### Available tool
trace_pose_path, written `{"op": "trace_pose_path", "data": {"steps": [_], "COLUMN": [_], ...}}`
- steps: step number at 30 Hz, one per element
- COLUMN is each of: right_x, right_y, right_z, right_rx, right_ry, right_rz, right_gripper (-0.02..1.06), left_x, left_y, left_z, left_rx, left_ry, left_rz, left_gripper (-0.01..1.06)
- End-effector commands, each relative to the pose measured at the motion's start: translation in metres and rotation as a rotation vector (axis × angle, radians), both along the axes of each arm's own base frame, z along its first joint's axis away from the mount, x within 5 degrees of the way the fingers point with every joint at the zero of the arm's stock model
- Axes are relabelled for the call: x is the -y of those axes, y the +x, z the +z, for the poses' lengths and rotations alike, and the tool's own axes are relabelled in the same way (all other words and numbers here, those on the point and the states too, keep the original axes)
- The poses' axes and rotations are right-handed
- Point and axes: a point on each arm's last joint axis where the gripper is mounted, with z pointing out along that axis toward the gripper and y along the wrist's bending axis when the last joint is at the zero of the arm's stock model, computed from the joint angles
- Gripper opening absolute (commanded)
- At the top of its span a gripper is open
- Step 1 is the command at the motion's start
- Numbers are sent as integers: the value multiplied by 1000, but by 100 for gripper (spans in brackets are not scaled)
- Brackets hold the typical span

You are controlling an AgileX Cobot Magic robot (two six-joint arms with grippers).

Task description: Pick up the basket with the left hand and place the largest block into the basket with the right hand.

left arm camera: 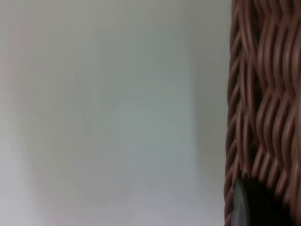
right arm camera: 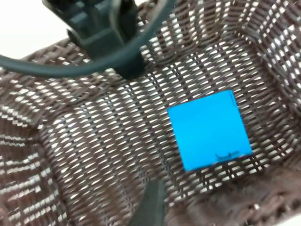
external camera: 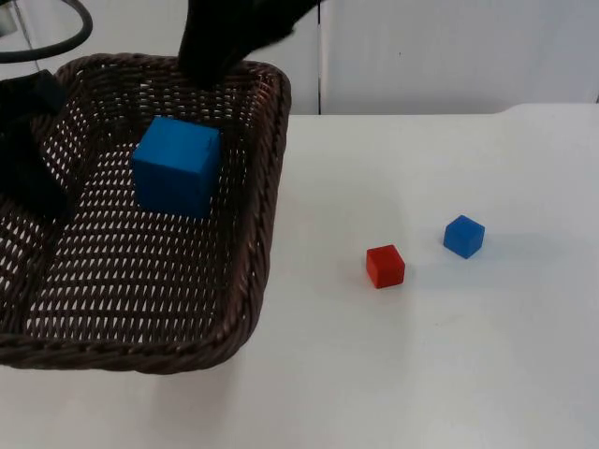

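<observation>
The brown wicker basket fills the left side of the top view and looks raised off the table. My left gripper is shut on its left rim, and the left wrist view shows the weave right beside a fingertip. The large blue block rests on the basket floor, near its back wall, touched by nothing. It also lies flat on the weave in the right wrist view. My right gripper hovers above the basket's back rim, apart from the block.
A small red block and a small blue block sit on the white table to the right of the basket. The grey partition wall closes off the back of the table.
</observation>
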Motion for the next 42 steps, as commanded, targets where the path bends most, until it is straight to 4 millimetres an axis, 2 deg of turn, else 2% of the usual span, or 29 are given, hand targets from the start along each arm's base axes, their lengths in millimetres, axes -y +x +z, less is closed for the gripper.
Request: {"op": "trace_pose_path", "data": {"steps": [1,8,16,22,28,29,32,34,38,42], "right_x": [10,26,37,61,96,96,116,122,133,141], "right_y": [-7,-20,-31,-53,-85,-85,-104,-109,-120,-128], "right_z": [17,40,55,37,30,30,25,25,27,37], "right_rx": [20,28,31,33,87,87,100,109,128,150], "right_ry": [-6,-15,10,35,126,126,163,173,199,226], "right_rz": [-12,-41,-52,-94,-153,-153,-182,-185,-187,-185], "right_gripper": [78,78,78,78,78,78,78,78,78,78], "left_x": [0,0,0,1,0,0,1,2,2,-1], "left_y": [-1,-1,-1,-1,1,1,4,5,9,20], "left_z": [7,7,7,7,7,7,7,6,-6,-30], "left_rx": [22,28,37,42,55,55,81,86,60,41], "left_ry": [-20,-18,-14,-18,-14,-14,-22,-33,-40,-17], "left_rz": [14,3,-17,-22,-12,-12,-3,-12,-23,-9], "left_gripper": [0,0,0,0,0,0,0,0,0,0]}}
